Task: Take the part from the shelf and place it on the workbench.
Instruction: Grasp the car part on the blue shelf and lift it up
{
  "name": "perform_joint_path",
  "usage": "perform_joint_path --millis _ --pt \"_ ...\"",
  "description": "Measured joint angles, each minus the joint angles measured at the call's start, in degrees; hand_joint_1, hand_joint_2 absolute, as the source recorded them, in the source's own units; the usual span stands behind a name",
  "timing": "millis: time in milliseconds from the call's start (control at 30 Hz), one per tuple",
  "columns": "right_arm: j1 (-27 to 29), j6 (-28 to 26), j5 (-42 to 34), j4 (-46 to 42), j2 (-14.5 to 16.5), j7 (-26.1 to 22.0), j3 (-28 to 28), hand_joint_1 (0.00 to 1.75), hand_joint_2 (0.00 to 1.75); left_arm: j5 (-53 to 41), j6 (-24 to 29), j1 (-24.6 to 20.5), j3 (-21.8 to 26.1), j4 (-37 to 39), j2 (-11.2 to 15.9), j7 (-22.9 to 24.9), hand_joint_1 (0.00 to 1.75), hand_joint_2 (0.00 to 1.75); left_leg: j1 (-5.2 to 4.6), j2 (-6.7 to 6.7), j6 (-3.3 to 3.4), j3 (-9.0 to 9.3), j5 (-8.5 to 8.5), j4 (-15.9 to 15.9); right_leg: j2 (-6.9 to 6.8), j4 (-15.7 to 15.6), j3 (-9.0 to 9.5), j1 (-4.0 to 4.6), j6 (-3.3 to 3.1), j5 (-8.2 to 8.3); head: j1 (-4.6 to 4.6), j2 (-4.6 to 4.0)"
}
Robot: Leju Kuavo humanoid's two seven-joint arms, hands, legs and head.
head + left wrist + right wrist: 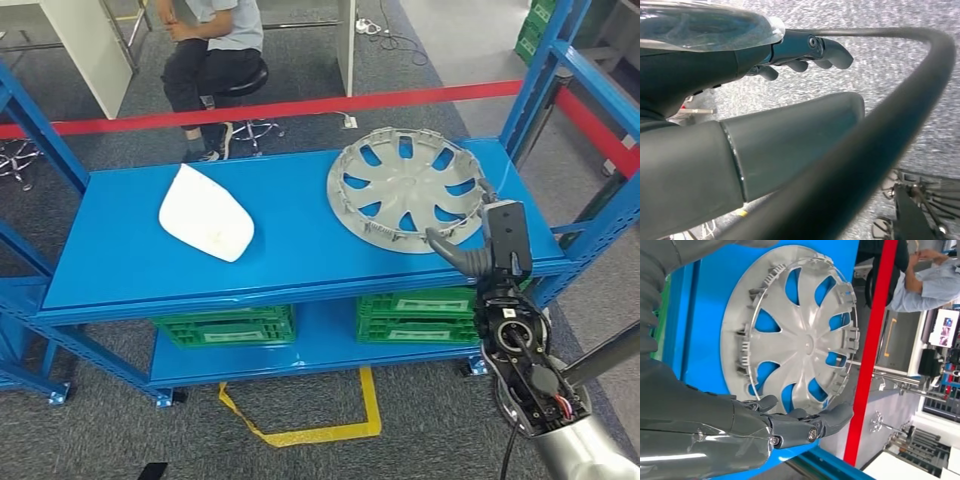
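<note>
A grey wheel cover [406, 188] lies flat on the right end of the blue shelf top [302, 255]. A white curved part [205, 213] lies on the left half of the same shelf. My right hand [466, 258] reaches in at the wheel cover's near right edge with fingers stretched out. In the right wrist view its dark fingers [810, 427] lie alongside the rim of the wheel cover [798, 335], and nothing is gripped. My left hand [783, 135] hangs over grey carpet, fingers extended and holding nothing.
Green crates [226, 327] [415, 318] sit on the lower shelf. Blue uprights [543, 70] frame the shelf at the right. Behind the shelf runs a red tape [302, 105], with a person on a stool [211, 45] beyond it. Yellow lines [362, 420] mark the floor.
</note>
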Motion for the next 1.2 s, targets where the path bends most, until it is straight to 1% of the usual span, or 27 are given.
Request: perform_joint_path --millis 67,133,167,200,267,300,333,367,400,433,467,500,533,633,700,733,800,833,867,900,967,1000,1033,1067,1100,1167,1200 --pt "0.0 0.0 0.0 0.0 0.0 0.0 0.0 0.00 1.75 0.0 0.0 -0.1 0.0 0.0 0.1 0.0 0.00 0.00 -0.36 0.06 0.48 0.77 -0.08 -1.9 0.03 -0.1 0.07 0.05 0.60 -0.36 0.09 0.00" --pt "0.0 0.0 0.0 -0.1 0.0 0.0 -0.1 0.00 1.75 0.0 0.0 0.0 0.0 0.0 0.0 0.0 0.00 0.00 -0.20 0.10 0.96 1.18 -0.10 -2.4 0.01 0.0 0.19 -0.01 1.18 -0.74 0.22 0.00" --pt "0.0 0.0 0.0 -0.1 0.0 0.0 0.0 0.00 1.75 0.0 0.0 0.0 0.0 0.0 0.0 0.0 0.00 0.00 -0.03 0.16 1.26 1.54 -0.11 -2.6 -0.06 1.0 -0.18 -0.04 1.41 -1.43 0.32 0.00" --pt "-0.1 0.1 0.1 -0.2 0.0 0.0 0.0 0.00 1.75 0.0 0.0 0.0 0.0 0.0 0.0 0.0 0.00 0.00 0.18 0.21 1.53 1.92 -0.13 -2.9 -0.14 3.4 -1.20 -0.06 1.62 -2.68 0.51 0.00" --pt "0.0 0.1 0.1 -0.2 -0.1 0.0 0.0 0.00 1.75 0.0 0.0 0.0 0.0 0.0 0.0 0.0 0.00 0.00 0.27 0.25 1.96 2.39 -0.45 -3.0 -0.26 11.7 -5.26 -0.20 1.95 -6.31 1.14 0.00" --pt "0.1 0.1 0.1 -0.1 -0.2 0.0 0.0 0.00 1.75 0.0 0.0 0.0 0.0 0.0 0.0 0.0 0.00 0.00 0.27 0.22 2.02 2.57 -0.62 -3.0 -0.27 15.6 -7.45 -0.24 2.12 -7.59 1.51 0.00" --pt "0.2 0.1 0.1 -0.1 -0.2 0.0 0.0 0.00 1.75 0.0 0.0 0.1 0.0 0.0 0.0 0.0 0.00 0.00 0.27 0.19 2.02 2.79 -0.82 -3.0 -0.29 17.9 -8.93 -0.28 2.27 -7.84 1.84 0.00" --pt "0.3 0.1 0.1 -0.1 -0.2 0.0 0.0 0.00 1.75 0.0 0.0 0.2 0.0 0.0 0.0 0.0 0.00 0.00 0.28 0.17 1.93 3.07 -1.04 -3.0 -0.32 17.6 -9.24 -0.36 2.38 -6.77 2.13 0.00" --pt "0.3 0.1 0.1 -0.1 -0.2 0.0 0.0 0.00 1.75 0.0 0.0 0.3 0.0 0.0 0.0 0.0 0.00 0.00 0.30 0.14 1.79 3.44 -1.31 -2.9 -0.35 14.9 -8.36 -0.46 2.44 -4.59 2.39 0.00" --pt "0.3 0.1 0.1 -0.1 -0.2 0.0 0.0 0.00 1.75 0.0 0.0 0.3 0.0 0.0 -0.1 0.0 0.00 0.00 0.32 0.10 1.59 3.85 -1.65 -2.8 -0.39 10.7 -6.65 -0.58 2.45 -1.87 2.61 0.00" --pt "0.3 0.1 0.1 -0.1 -0.2 0.0 0.0 0.00 1.75 0.0 0.0 0.3 0.0 0.0 -0.1 0.0 0.00 0.00 0.24 0.06 1.29 4.17 -2.00 -2.7 -0.41 6.4 -4.80 -0.58 2.40 0.12 2.83 0.00" --pt "0.2 0.1 0.1 -0.1 -0.2 0.0 0.0 0.00 1.75 0.0 0.0 0.3 0.0 0.0 -0.1 0.0 0.00 0.00 0.16 0.02 0.98 4.31 -2.30 -2.5 -0.40 3.1 -3.21 -0.58 2.17 1.31 3.04 0.00" --pt "0.2 0.1 0.1 -0.1 -0.2 0.0 0.0 0.00 1.75 0.0 0.0 0.2 0.0 0.0 -0.1 0.0 0.00 0.00 0.07 -0.01 0.68 4.32 -2.48 -2.4 -0.37 1.2 -2.29 -0.51 1.89 1.65 3.11 0.00" --pt "0.3 0.1 0.1 -0.2 -0.2 0.0 0.0 0.00 1.75 0.0 0.0 0.1 0.0 0.0 0.0 0.0 0.00 0.00 0.08 -0.01 -0.18 4.15 -2.73 -2.1 -0.24 0.4 -1.70 -0.38 0.74 1.32 2.79 0.00" --pt "0.1 0.1 0.1 -0.2 -0.2 0.0 0.0 0.00 1.75 0.1 0.0 0.1 0.0 0.0 0.0 0.0 0.00 0.00 0.24 0.00 -0.87 2.92 -4.30 0.7 -0.28 0.2 -1.34 -0.53 0.10 1.32 2.22 0.00" --pt "0.1 0.1 0.1 -0.2 -0.2 0.0 0.0 0.00 1.75 0.1 0.0 0.1 0.0 0.0 0.0 0.0 0.00 0.00 0.32 0.00 -1.15 1.28 -5.76 3.9 -0.35 0.1 -1.19 -0.57 -0.12 1.26 1.85 0.00" --pt "0.1 0.2 0.2 -0.2 -0.2 0.1 0.0 0.00 1.75 0.0 0.0 0.1 -0.1 0.0 0.0 -0.1 0.00 0.00 0.39 0.00 -1.50 -3.53 -8.68 12.2 -0.47 0.0 -1.11 -0.49 -0.48 1.05 1.20 0.00" --pt "0.1 0.2 0.2 -0.2 -0.2 0.1 0.0 0.00 1.75 0.1 0.0 0.2 -0.1 0.0 0.0 -0.1 0.00 0.00 0.41 0.00 -1.54 -5.42 -9.04 14.9 -0.45 0.0 -1.04 -0.44 -0.58 0.94 0.98 0.00" --pt "0.1 0.2 0.2 -0.2 -0.2 0.1 0.1 0.00 1.75 0.1 0.0 0.4 -0.1 0.0 0.0 -0.1 0.00 0.00 0.42 0.00 -1.48 -6.28 -8.30 15.4 -0.38 0.0 -0.93 -0.40 -0.66 0.83 0.76 0.00" --pt "0.1 0.2 0.2 -0.1 -0.2 0.1 0.1 0.00 1.75 0.1 0.0 0.4 -0.1 0.0 0.0 -0.1 0.00 0.00 0.40 -0.01 -1.29 -5.86 -6.51 13.5 -0.29 0.0 -0.74 -0.35 -0.66 0.69 0.50 0.00" --pt "0.1 0.2 0.2 -0.1 -0.2 0.1 0.1 0.00 1.75 0.1 0.0 0.4 -0.1 0.0 0.0 -0.1 0.00 0.00 0.25 -0.01 -0.55 -2.49 -2.02 5.1 -0.17 0.0 -0.27 -0.24 -0.49 0.34 -0.05 0.00" --pt "0.1 0.1 0.2 -0.1 -0.2 0.1 0.1 0.00 1.75 0.1 0.0 0.3 -0.1 0.0 0.1 -0.1 0.00 0.00 0.08 0.03 -0.17 -0.87 -0.57 1.4 -0.13 0.0 -0.12 -0.13 -0.27 0.12 -0.17 0.00" --pt "0.0 0.1 0.2 -0.1 -0.2 0.1 0.1 0.00 1.75 0.1 0.0 0.2 -0.1 0.0 0.1 -0.1 0.00 0.00 -0.10 0.07 0.15 0.18 0.10 -1.0 -0.12 0.0 -0.04 -0.06 0.01 -0.10 -0.22 0.00" --pt "0.0 0.1 0.2 -0.1 -0.2 0.0 0.1 0.00 1.75 0.1 0.0 0.2 -0.1 0.0 0.1 -0.1 0.00 0.00 -0.29 0.10 0.42 0.60 0.06 -1.9 -0.11 0.0 0.01 -0.05 0.31 -0.30 -0.16 0.00" --pt "0.0 0.1 0.2 -0.1 -0.2 0.0 0.1 0.00 1.75 0.1 0.0 0.2 -0.1 0.0 0.2 -0.1 0.00 0.00 -0.45 0.14 0.61 0.66 -0.04 -2.0 -0.11 -0.2 0.09 -0.05 0.63 -0.45 -0.07 0.00" --pt "0.0 0.1 0.2 -0.2 -0.2 0.0 0.0 0.00 1.75 0.1 0.0 0.2 -0.2 0.0 0.2 -0.1 0.00 0.00 -0.14 0.21 1.13 1.23 -0.05 -2.5 -0.16 0.2 0.07 -0.09 1.18 -0.99 0.02 0.00" --pt "0.0 0.1 0.2 -0.2 -0.2 0.0 0.1 0.00 1.75 0.1 0.0 0.2 -0.2 0.0 0.2 -0.1 0.00 0.00 0.05 0.26 1.43 1.65 -0.06 -2.9 -0.22 1.7 -0.53 -0.10 1.44 -1.92 0.19 0.00"
